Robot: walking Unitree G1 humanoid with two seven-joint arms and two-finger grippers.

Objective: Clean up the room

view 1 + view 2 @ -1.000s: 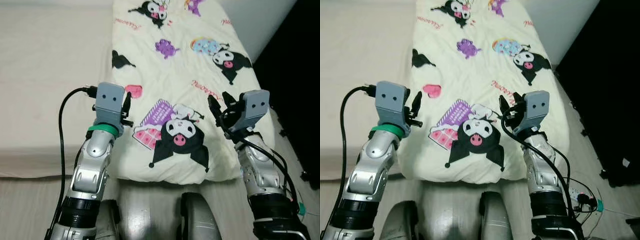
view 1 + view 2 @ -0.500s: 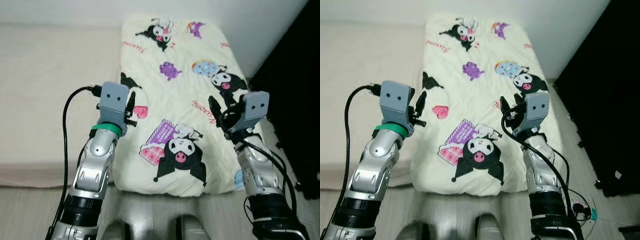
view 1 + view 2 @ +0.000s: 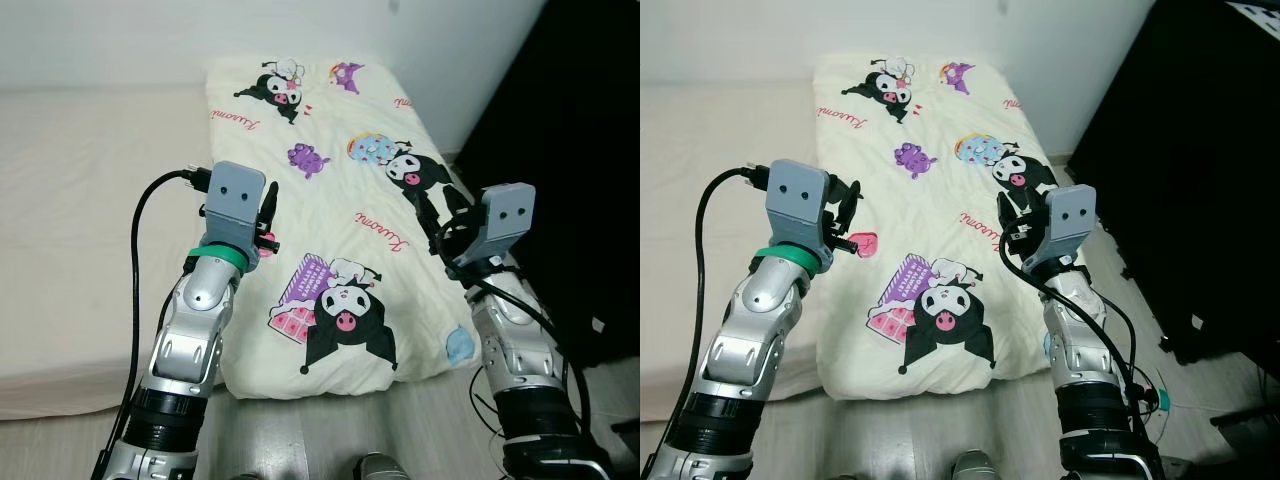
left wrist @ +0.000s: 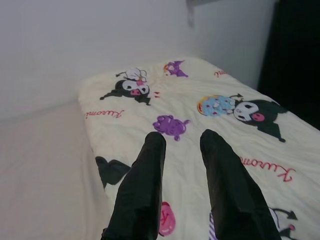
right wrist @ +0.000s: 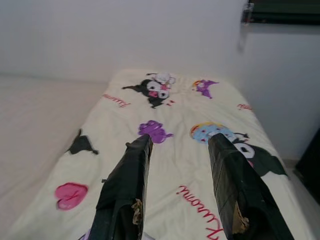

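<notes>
Cream cartoon-print quilted blanket (image 3: 340, 200) lies folded on beige mattress (image 3: 80, 200). Left gripper (image 4: 182, 142) and right gripper (image 5: 182, 145) hover above, fingers parted, empty. Blanket looks soft, light, floppy; pinch near-edge corners.

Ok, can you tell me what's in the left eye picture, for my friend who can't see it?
A cream blanket printed with black cartoon characters lies folded along the right side of a beige mattress. The robot's two silver arms reach over its near end, with the left gripper and right gripper held above it, both open and holding nothing. A white wall runs behind.
</notes>
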